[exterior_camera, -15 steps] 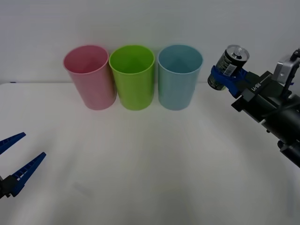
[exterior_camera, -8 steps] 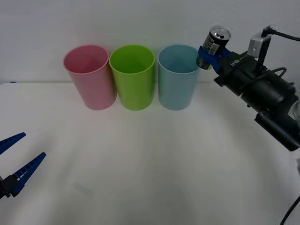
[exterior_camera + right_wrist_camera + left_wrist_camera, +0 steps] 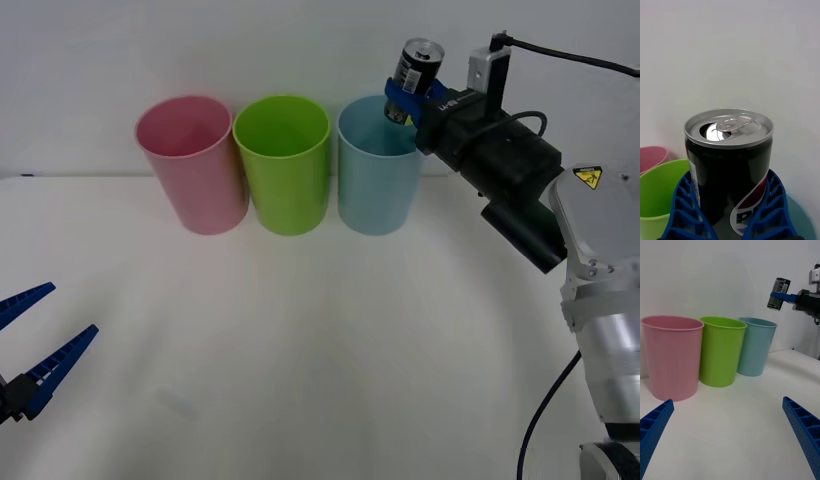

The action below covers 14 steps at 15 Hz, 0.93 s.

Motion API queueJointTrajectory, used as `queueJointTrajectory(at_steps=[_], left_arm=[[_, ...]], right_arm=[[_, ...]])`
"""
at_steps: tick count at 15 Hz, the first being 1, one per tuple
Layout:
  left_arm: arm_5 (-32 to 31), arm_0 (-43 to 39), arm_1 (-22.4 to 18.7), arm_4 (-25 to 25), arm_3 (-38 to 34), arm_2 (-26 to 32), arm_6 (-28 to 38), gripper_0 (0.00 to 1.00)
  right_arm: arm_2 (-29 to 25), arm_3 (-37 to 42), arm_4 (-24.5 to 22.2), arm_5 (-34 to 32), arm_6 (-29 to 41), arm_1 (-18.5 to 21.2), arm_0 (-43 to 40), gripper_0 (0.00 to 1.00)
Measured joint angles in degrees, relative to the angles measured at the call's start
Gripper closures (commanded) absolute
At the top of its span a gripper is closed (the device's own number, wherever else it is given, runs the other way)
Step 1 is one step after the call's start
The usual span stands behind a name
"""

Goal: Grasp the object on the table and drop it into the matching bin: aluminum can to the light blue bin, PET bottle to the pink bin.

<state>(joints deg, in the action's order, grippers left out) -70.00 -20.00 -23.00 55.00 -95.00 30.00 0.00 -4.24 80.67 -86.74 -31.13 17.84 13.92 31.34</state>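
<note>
Nearest you, your left hand hovers well above the near left part of the bench, its blue fingers spread wide with nothing between them. Ahead of that hand the white bench top runs bare and flat all the way to the bins, giving you open room across the whole middle.

Beyond that stretch, three tall bins stand upright in a tight row near the far edge of the bench: the pink bin farthest from your right hand, the lime green bin in the middle, and the light blue bin closest to it. Their rims sit just beside one another, touching or nearly so.

Your right hand reaches in from the right, raised above the bench. Its blue ribbed fingers are clamped on the lower body of the aluminum can, which stands roughly upright with its silver top and pull tab up. The can hangs over the right-hand part of the light blue bin's rim, clear above it and not touching.

Behind everything is a plain white wall.
</note>
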Motion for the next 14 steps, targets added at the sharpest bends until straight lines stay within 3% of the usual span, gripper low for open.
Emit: queueJointTrajectory(at_steps=[5,10,14], left_arm=[[0.0,0.0,0.0,0.0,0.0,0.0,0.0,0.0],[0.0,0.0,0.0,0.0,0.0,0.0,0.0,0.0],[0.0,0.0,0.0,0.0,0.0,0.0,0.0,0.0]], right_arm=[[-0.1,-5.5,-4.1,2.6,-0.1,-2.7,4.8,1.0],[-0.1,-12.0,-5.0,6.2,-0.9,-3.6,9.2,1.0],[-0.1,-12.9,-5.1,6.4,-1.0,-3.6,9.6,1.0]])
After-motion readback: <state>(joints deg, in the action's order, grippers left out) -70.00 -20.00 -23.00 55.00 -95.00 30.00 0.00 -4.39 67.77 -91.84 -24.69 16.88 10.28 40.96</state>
